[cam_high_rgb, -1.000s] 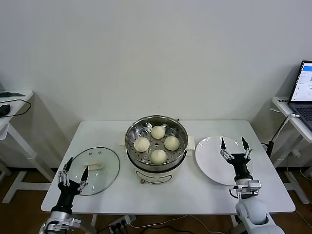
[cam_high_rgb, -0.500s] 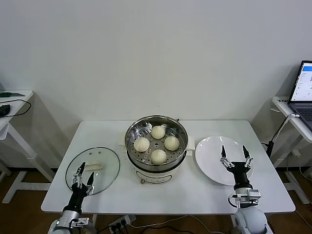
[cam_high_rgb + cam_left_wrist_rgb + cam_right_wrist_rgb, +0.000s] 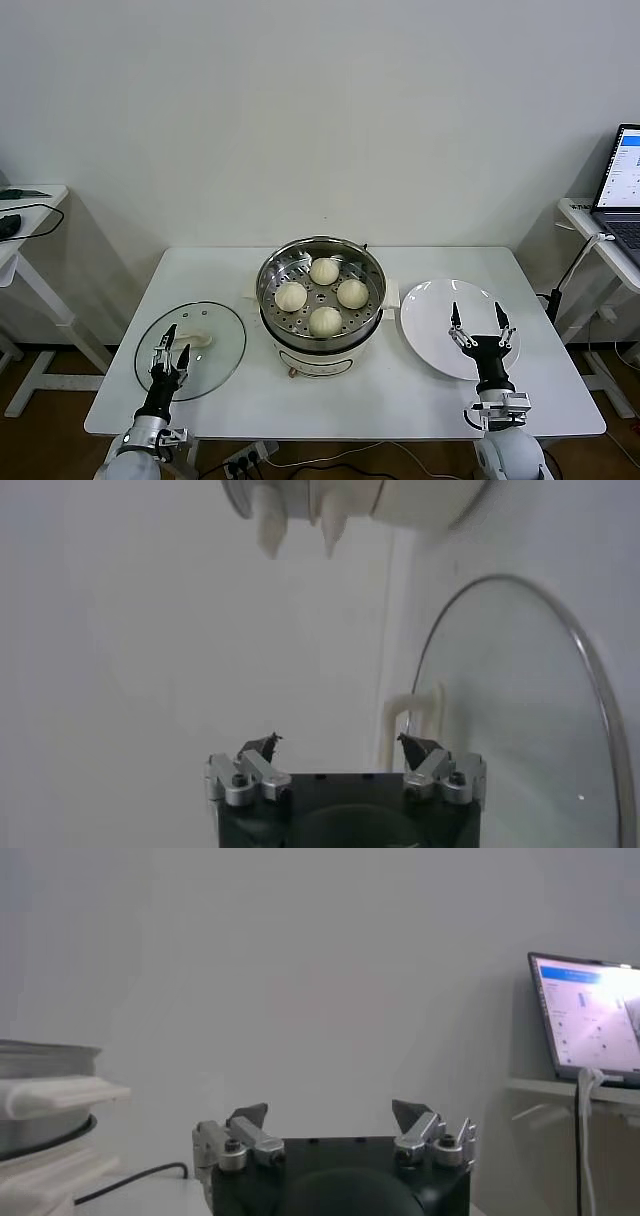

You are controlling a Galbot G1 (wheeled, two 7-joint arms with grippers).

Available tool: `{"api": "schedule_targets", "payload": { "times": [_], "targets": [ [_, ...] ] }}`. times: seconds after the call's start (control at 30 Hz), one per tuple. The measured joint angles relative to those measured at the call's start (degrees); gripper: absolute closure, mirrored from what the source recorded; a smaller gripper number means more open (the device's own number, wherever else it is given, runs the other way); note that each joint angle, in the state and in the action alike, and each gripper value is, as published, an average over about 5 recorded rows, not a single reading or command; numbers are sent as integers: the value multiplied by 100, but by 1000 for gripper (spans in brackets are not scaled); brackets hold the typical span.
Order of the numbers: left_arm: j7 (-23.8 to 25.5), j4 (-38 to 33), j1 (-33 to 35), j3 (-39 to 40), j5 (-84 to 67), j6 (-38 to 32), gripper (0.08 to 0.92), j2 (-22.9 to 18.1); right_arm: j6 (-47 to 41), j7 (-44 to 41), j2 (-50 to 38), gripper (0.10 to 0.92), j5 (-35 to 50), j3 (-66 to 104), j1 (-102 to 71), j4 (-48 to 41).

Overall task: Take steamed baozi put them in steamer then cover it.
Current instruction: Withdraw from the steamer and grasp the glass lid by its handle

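Covering is what's left: four baozi point(image 3: 322, 295) sit in the steamer point(image 3: 322, 300), cover point(image 3: 191, 349) flat on the table point(image 3: 340, 400) to its left. Left claw point(image 3: 170, 351), jaws apart, hangs over the cover's near edge, handle point(image 3: 196, 341) just ahead, lying crosswise. Right claw point(image 3: 483, 325), apart, idles over the plate point(image 3: 455, 325). Since a second ago the left claw moved inward from the cover's outer rim; right drew slightly back.

Our left end effector point(image 3: 170, 340) and right end effector point(image 3: 478, 318), black bodies, silver screwed finger brackets, dark pointed tips, pale grey rounded wrists beneath
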Motion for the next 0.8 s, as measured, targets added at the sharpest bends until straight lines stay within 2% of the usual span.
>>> {"api": "schedule_targets", "payload": {
  "times": [0.8],
  "targets": [
    [-18, 712, -729, 185, 144, 163, 177, -114, 26, -54, 57, 203, -105, 27, -6, -12]
  ]
}}
